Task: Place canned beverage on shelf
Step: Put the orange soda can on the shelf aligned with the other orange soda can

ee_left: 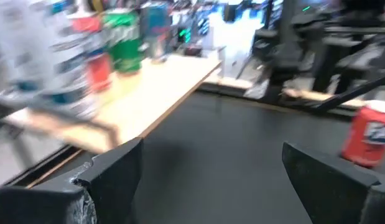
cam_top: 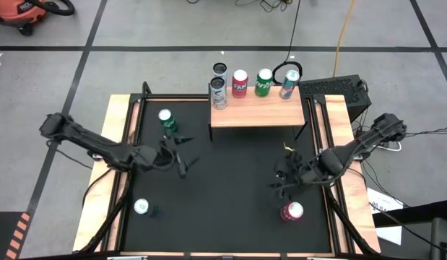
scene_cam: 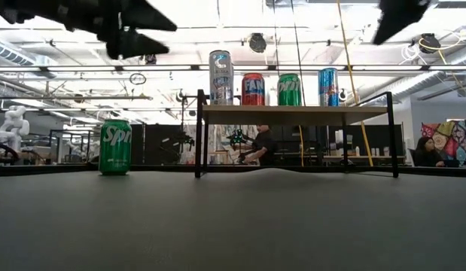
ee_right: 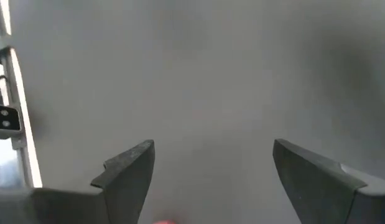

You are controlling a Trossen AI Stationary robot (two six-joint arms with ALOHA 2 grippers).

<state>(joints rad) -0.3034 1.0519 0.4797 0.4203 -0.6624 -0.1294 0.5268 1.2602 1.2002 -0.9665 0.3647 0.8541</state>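
Black table (cam_top: 230, 202) carries three loose cans; both claws open and empty.
Right claw (cam_top: 282, 180) hovers just beside the red can (cam_top: 292, 211), left claw (cam_top: 181, 160) near the green can (cam_top: 166, 119); shelf (cam_top: 255, 114) already holds five cans. Cans likely rigid, smooth-walled, slippery: grip mid-body, upright, squeezing gently since thin walls may dent.

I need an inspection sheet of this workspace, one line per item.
Surface: black table top, wood-framed.
Job's things: shelf holds five cans; green Sprite can, red can and white-topped can stand on the table.
Grippers: left gripper and right gripper, jaws open, empty.
Cables: yellow cable on floor.
Surroundings: red vacuum; people behind.
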